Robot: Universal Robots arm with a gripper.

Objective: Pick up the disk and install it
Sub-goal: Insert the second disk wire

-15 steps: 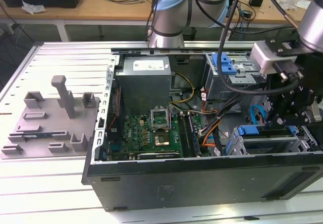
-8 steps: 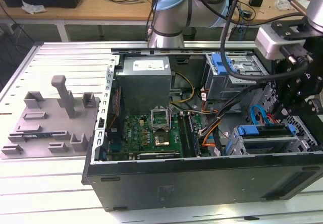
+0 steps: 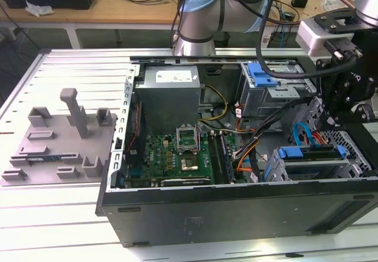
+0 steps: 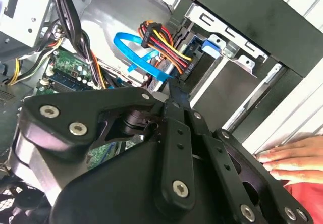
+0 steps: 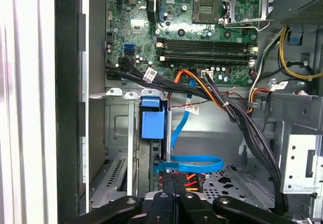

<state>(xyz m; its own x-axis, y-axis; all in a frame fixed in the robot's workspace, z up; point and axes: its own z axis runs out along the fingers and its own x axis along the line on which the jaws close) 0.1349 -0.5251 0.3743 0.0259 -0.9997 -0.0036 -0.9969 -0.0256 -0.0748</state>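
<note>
Slats of pale metal make up the table (image 3: 71, 61), and on it lies an open black computer case (image 3: 236, 215) with its insides facing up. The robot arm (image 3: 201, 14) reaches over the case from the far side. Inside, toward the exterior view's left, a grey power box (image 3: 168, 94) sits above a green circuit board (image 3: 177, 156). Outside the case, further to that left, a grey plastic fixture (image 3: 59, 144) rests on the slats. A grey metal cage (image 3: 269, 88) with a blue latch stands at the far side, toward the exterior view's right.

Nearer the camera on that same side, the disk (image 3: 313, 169) sits edge-up in a drive bay at the case's corner, its blue bracket along the top.

The gripper (image 5: 174, 183) hangs just above this bay. In both wrist views its fingers (image 4: 174, 90) appear pressed together with nothing seen between them. Their tips are close to a looped blue flat cable (image 5: 194, 161) and a bundle of red, yellow and black wires (image 4: 166, 45).

A person's hand (image 4: 292, 158) rests on the table beside the case's outer wall.
</note>
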